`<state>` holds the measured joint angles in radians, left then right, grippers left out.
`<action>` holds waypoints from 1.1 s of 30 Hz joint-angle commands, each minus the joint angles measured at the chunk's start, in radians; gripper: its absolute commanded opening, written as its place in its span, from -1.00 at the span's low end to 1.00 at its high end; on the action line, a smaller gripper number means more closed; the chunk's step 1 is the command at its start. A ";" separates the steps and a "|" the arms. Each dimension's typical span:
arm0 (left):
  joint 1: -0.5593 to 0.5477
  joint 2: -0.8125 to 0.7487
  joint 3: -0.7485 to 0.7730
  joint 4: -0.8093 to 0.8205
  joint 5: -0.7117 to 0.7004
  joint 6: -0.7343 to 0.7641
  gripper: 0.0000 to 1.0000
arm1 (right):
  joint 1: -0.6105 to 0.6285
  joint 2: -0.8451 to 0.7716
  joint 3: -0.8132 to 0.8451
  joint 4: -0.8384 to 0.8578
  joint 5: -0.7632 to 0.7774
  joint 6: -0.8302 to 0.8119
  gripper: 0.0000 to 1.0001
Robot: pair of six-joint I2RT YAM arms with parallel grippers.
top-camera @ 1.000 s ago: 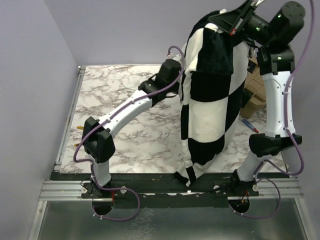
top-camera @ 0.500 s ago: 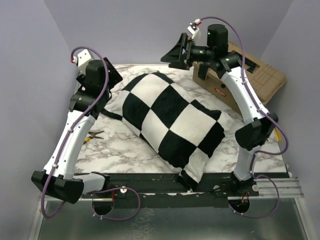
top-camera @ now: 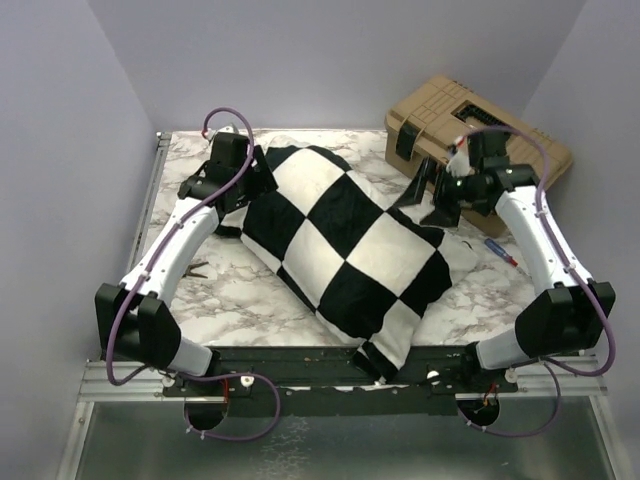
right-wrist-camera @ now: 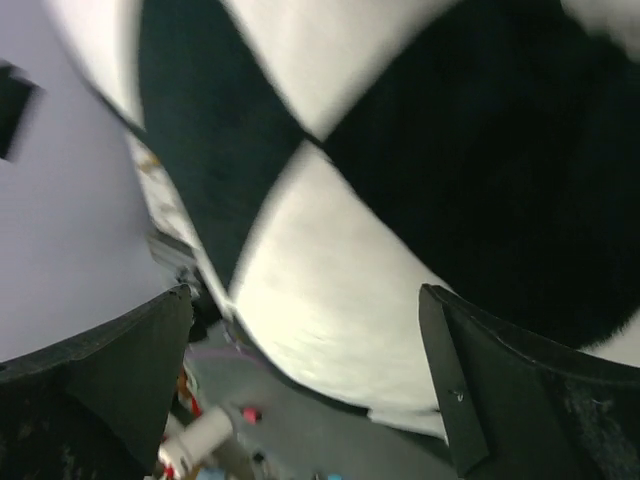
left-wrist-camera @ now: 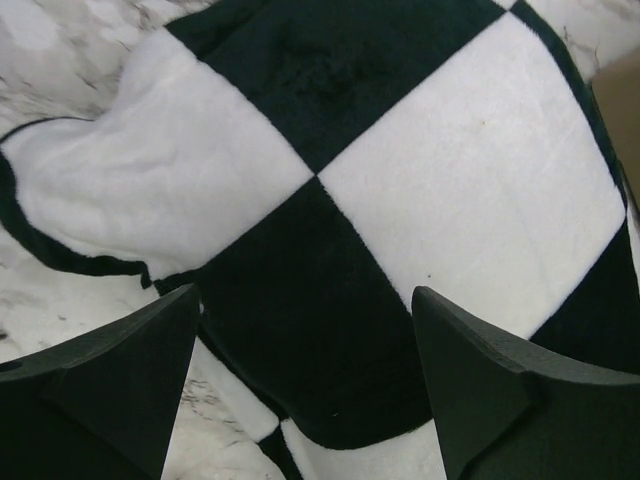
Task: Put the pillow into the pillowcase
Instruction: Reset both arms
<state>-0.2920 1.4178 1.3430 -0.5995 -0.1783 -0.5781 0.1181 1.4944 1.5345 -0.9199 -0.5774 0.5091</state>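
The black-and-white checked pillowcase (top-camera: 345, 235) lies plump and diagonal across the marble table (top-camera: 235, 295). One corner hangs over the front edge. The pillow is mostly hidden inside it. A puffy plain white edge (top-camera: 463, 252) shows at its right side, probably the pillow. My left gripper (top-camera: 262, 182) hovers at the case's back-left end, open and empty. In the left wrist view the left gripper (left-wrist-camera: 305, 292) has the pillowcase (left-wrist-camera: 330, 250) below it. My right gripper (top-camera: 428, 198) stands open at the back-right side. In the right wrist view the right gripper (right-wrist-camera: 305, 290) looks across the blurred pillowcase (right-wrist-camera: 420, 150).
A tan hard case (top-camera: 500, 130) sits at the back right, just behind my right arm. Pliers (top-camera: 195, 268) lie on the table at the left, and a red-and-blue pen-like tool (top-camera: 497, 250) lies at the right.
A second ago my right gripper held the pillowcase hanging high in the air. It has let go, the case now lies on the table, and both arms have come down beside it.
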 commanded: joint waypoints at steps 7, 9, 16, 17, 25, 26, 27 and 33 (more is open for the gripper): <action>0.001 0.168 -0.146 0.149 0.315 -0.044 0.30 | 0.101 0.133 -0.302 0.220 -0.202 0.057 -0.31; 0.002 0.115 -0.177 0.179 0.305 -0.038 0.17 | 0.104 0.233 -0.096 0.201 -0.140 0.042 -0.97; 0.017 -0.131 -0.262 0.192 0.121 0.005 0.48 | 0.104 0.564 0.894 -0.065 0.127 -0.132 -0.34; 0.022 -0.160 -0.274 0.194 0.094 0.006 0.58 | 0.104 0.567 0.922 -0.087 0.151 -0.145 0.04; 0.078 -0.345 -0.366 0.241 -0.137 0.162 0.95 | 0.101 0.029 0.082 0.253 0.504 -0.135 0.99; 0.083 -0.369 -0.388 0.267 -0.168 0.199 0.96 | 0.100 -0.050 -0.027 0.309 0.560 -0.132 0.99; 0.089 -0.392 -0.417 0.297 -0.201 0.223 0.98 | 0.100 -0.119 -0.121 0.360 0.647 -0.124 0.99; 0.126 -0.496 -0.670 0.659 -0.288 0.328 0.98 | 0.082 -0.380 -0.542 0.567 1.017 -0.086 0.99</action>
<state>-0.1879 0.9703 0.8188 -0.2306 -0.3550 -0.3687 0.2176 1.2125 1.1564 -0.5575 0.1013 0.3965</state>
